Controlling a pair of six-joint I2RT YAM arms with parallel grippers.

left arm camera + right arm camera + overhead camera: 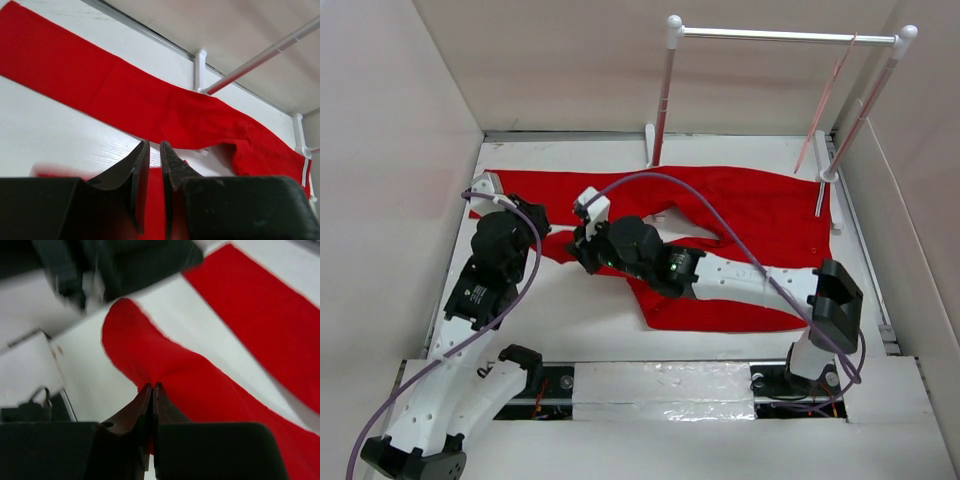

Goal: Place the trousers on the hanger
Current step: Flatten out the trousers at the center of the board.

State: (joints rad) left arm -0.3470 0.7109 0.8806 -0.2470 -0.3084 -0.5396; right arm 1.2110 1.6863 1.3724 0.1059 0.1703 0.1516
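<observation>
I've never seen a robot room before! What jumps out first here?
The big red trousers, spread wide in the middle, grab you first. The right tool is pinched shut on a fold of them, left of centre. A thin pink hanger dangles from the silver rail at the far right.

**Black-and-White Twin Arms, Purple Cabling**

The left arm (440,395) and right arm (750,280) pair white link shells, dotted with small holes, with black joint housings. A purple cable (525,285) runs along each arm. A green light (672,268) glows at 9 o'clock of the right arm's white link. Both grippers have dark, tapered fingers (140,170).
</observation>
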